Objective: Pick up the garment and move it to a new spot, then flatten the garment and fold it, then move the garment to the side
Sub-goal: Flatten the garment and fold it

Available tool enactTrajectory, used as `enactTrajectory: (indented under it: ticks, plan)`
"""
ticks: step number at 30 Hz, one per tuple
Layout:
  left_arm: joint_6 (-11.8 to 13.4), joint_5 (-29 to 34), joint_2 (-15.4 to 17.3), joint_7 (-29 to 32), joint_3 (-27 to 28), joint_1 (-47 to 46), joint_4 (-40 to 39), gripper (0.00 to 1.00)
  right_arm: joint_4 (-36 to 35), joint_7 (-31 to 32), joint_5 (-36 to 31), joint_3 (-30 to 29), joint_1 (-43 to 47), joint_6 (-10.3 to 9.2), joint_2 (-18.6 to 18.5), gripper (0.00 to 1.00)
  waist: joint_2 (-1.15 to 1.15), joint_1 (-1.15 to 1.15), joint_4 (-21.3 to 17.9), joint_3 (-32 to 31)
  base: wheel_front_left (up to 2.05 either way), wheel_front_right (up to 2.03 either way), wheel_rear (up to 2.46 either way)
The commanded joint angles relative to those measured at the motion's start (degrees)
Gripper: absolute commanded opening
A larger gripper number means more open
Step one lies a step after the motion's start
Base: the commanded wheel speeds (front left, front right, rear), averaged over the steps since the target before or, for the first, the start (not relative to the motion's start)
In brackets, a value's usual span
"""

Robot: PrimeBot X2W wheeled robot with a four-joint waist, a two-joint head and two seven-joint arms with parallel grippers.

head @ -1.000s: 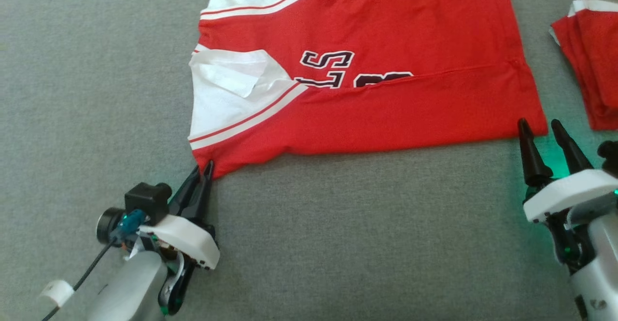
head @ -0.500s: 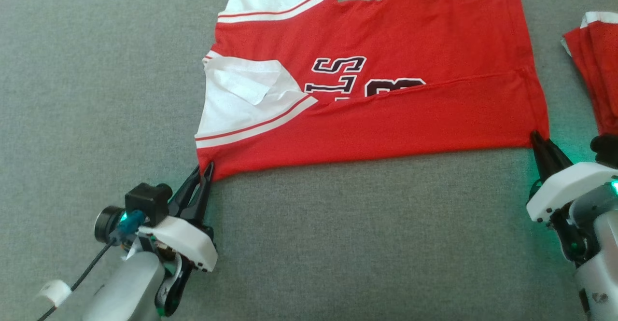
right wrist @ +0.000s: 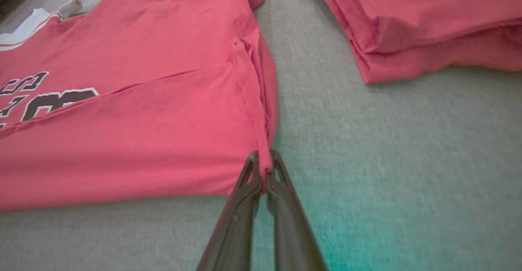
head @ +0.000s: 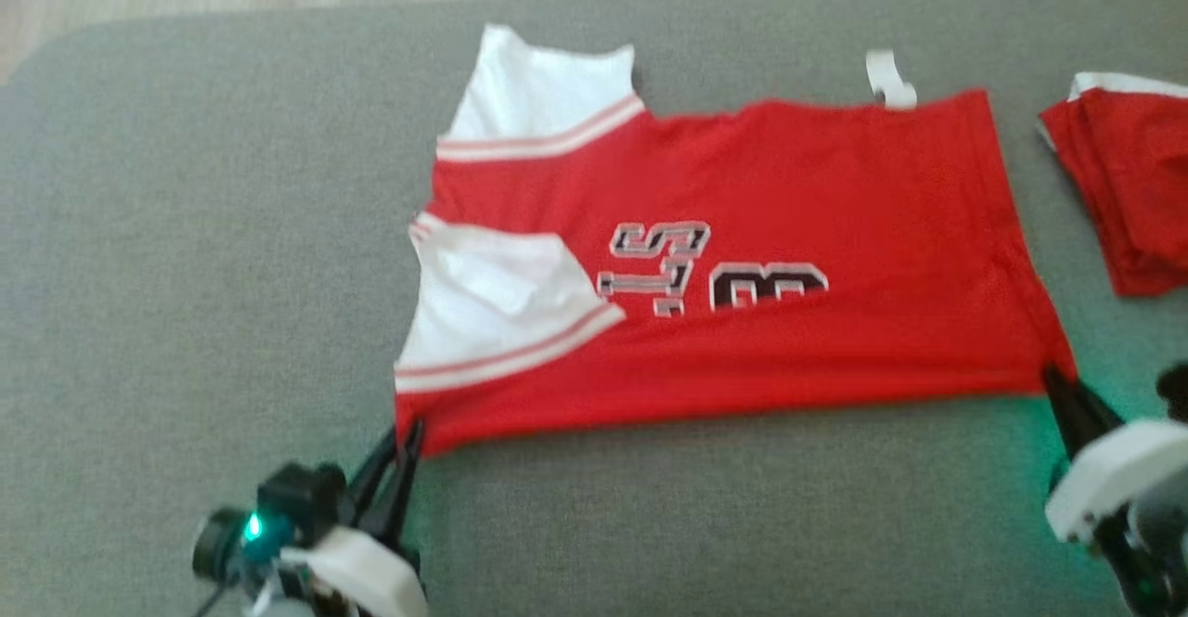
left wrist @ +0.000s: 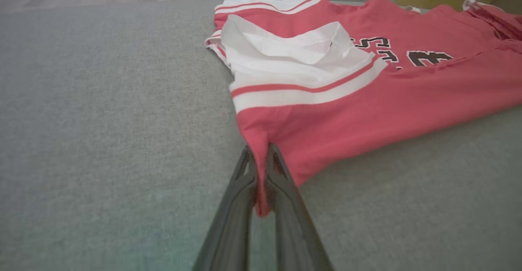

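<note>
Red with white sleeves, the shirt point(head: 789, 209) lies spread sideways on the grey cushion point(head: 186, 274), its near edge folded over. The left hand point(head: 408, 433) pinches the near sleeve-end corner and the right hand point(head: 1054, 378) the near hem corner, likely so that edge lifts evenly for the next fold.

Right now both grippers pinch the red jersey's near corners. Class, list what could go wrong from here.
1. The left gripper and right gripper each hold only a small tip of the jersey; a corner may slip out on lifting.
2. The folded red pile lies close by the right gripper; a sideways swing might disturb it.
3. The white sleeve lies rumpled on top and may crease inside the fold.
</note>
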Motion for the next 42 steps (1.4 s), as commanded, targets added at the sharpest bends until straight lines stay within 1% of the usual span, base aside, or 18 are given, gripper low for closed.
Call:
enactTrajectory:
  ticks: [1,8,14,15,17,18,19,20,21,22,23,28,33,35,38,40,41,42]
  plan:
    - [1.3,-0.5,2.3,0.3,2.1,0.9,-2.7,0.0,-2.9,0.4,0.5,-0.5,2.2,-0.05,-2.4,0.0,0.0,0.01,0.1,-1.4,0.0,0.0,0.0]
    - [3.3,-1.1,3.1,2.5,0.0,7.9,-9.3,0.0,-8.8,3.1,0.7,-3.4,10.8,-0.05,-2.9,0.0,0.0,0.01,0.2,-3.6,0.0,0.0,0.0]
    - [4.7,-1.2,3.9,3.6,-1.0,11.4,-12.9,0.0,-12.6,5.0,-0.3,-5.1,14.6,-0.05,-2.3,0.0,0.0,0.01,0.0,-4.2,0.0,0.0,0.0]
    - [4.7,-1.2,3.9,3.8,-1.2,11.4,-13.2,0.0,-12.9,5.3,-0.5,-5.3,15.0,-0.05,-2.2,0.04,0.0,0.01,0.0,-4.2,0.0,0.0,0.0]
    - [4.6,-1.1,3.9,4.0,-1.4,11.2,-13.4,0.0,-13.5,5.8,-0.9,-5.7,15.4,-0.05,-1.8,0.33,0.0,0.01,-0.1,-4.3,0.0,0.0,0.0]
    - [4.6,-1.0,3.9,4.0,-1.5,11.0,-13.4,0.0,-13.8,6.0,-1.1,-5.8,15.6,-0.05,-1.7,0.61,0.0,0.01,-0.1,-4.3,0.0,0.0,0.0]
    - [4.6,-1.0,3.9,4.0,-1.5,11.0,-13.4,0.0,-13.8,6.0,-1.1,-5.8,15.6,-0.05,-1.7,0.61,0.0,0.01,-0.1,-4.3,0.0,0.0,0.0]
    - [4.7,-1.0,3.8,4.1,-1.5,10.7,-13.3,0.2,-14.0,6.3,-1.3,-5.9,15.7,-0.05,-1.5,0.91,0.0,0.01,-0.2,-4.3,0.0,0.0,0.0]
    - [4.7,-0.9,3.7,4.3,-1.7,10.6,-13.3,0.39,-14.2,6.3,-1.5,-6.1,15.7,-0.05,-1.3,1.0,0.0,0.01,-0.3,-4.4,0.0,0.0,0.0]
    - [4.8,-0.9,3.7,4.6,-1.7,10.3,-13.3,0.76,-14.5,6.2,-1.8,-6.5,15.6,-0.05,-1.0,1.0,0.0,0.01,-0.3,-4.4,0.0,0.0,0.0]
    - [4.9,-0.7,3.8,4.9,-1.8,10.0,-13.3,1.0,-14.8,6.0,-2.1,-6.7,15.5,-0.05,-0.8,1.0,0.0,0.01,-0.4,-4.4,0.0,0.0,0.0]
    - [5.2,0.6,5.1,5.4,-1.0,6.8,-14.4,1.0,-17.6,4.1,-3.5,-6.8,14.5,-0.05,-0.1,1.0,0.0,0.01,-0.6,-3.7,0.0,0.0,0.0]
    - [2.7,2.6,8.3,8.4,0.8,-3.4,-15.8,1.0,-20.6,2.8,-4.2,-6.0,12.4,-0.05,0.9,1.0,0.0,0.01,-0.7,-1.1,0.0,0.0,0.0]
    - [0.5,2.6,8.7,10.2,1.5,-9.3,-15.6,1.0,-21.8,2.8,-4.3,-5.6,11.5,-0.05,1.1,1.0,0.0,0.01,-1.0,0.5,0.0,0.0,0.0]
    - [-4.9,1.4,9.6,14.3,1.8,-18.6,-13.3,1.0,-23.2,3.1,-4.5,-4.1,9.7,-0.05,1.2,1.0,0.0,0.01,-2.3,3.4,0.0,0.0,0.0]
    - [-7.7,0.8,10.0,17.0,2.0,-24.6,-10.3,1.0,-23.5,3.4,-5.0,-2.9,8.3,-0.05,1.2,1.0,0.0,0.01,-3.7,5.0,0.0,0.0,0.0]
    - [-9.4,-0.5,10.0,19.8,2.1,-30.2,-6.9,1.0,-23.7,3.5,-5.5,-1.9,6.8,-0.05,1.2,1.0,0.0,0.01,-5.1,6.6,0.0,0.0,0.0]
    - [-10.0,-1.2,9.9,21.2,2.1,-32.9,-5.1,1.0,-23.7,3.4,-5.7,-1.5,6.2,-0.05,1.3,1.0,0.0,0.01,-5.8,7.4,0.0,0.0,0.0]
